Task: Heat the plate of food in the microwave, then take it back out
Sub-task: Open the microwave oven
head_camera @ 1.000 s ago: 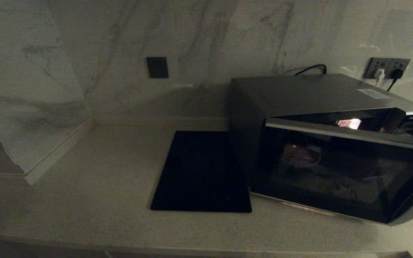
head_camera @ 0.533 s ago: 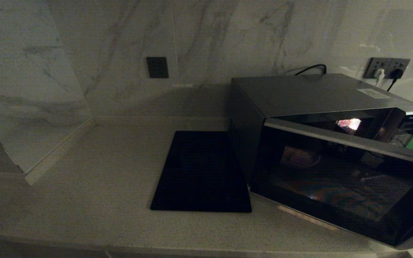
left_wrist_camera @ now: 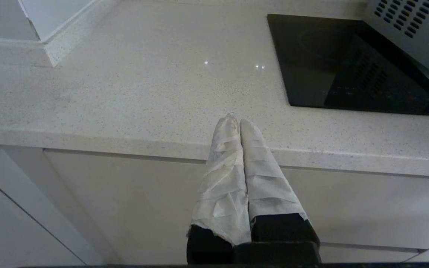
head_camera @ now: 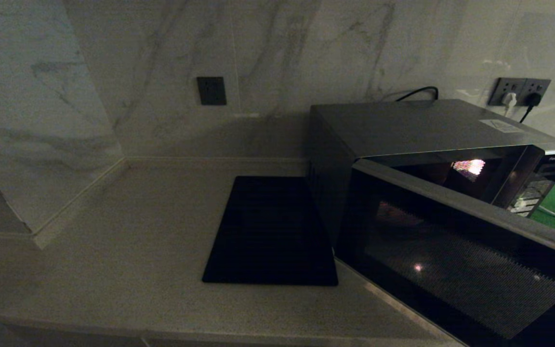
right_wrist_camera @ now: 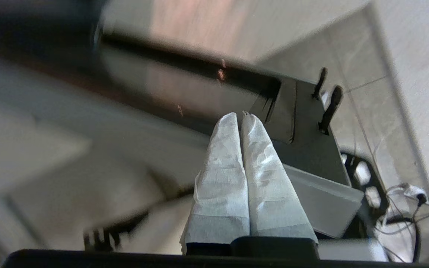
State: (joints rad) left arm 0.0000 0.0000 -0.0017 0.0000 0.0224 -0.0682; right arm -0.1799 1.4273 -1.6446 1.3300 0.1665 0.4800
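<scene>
Looking down from the head camera, I have the microwave (head_camera: 431, 159) on the right of the counter (head_camera: 113, 270) with its door (head_camera: 455, 255) swung part-way out toward me, hinged on the side nearest the black mat (head_camera: 270, 231). The cavity shows only as a dark slot behind the door's top edge, with a small glow in it, and I cannot make out the plate of food anywhere, so I cannot say whether it is inside.

My right gripper (right_wrist_camera: 241, 116) is outside the head view. Its own camera is smeared, but its wrapped fingers (right_wrist_camera: 222, 167) are pressed together on nothing, with a dark-edged panel that I take for the door close ahead of the tips. The door's free edge lies on the right, the right arm's side, and its long axis runs across me from left to right.

My left gripper (left_wrist_camera: 235, 121) is parked low at the counter's front edge, fingers (left_wrist_camera: 223, 167) likewise closed and empty, well left of the microwave. I judge the right arm the nearer one for whatever the door needs next.
</scene>
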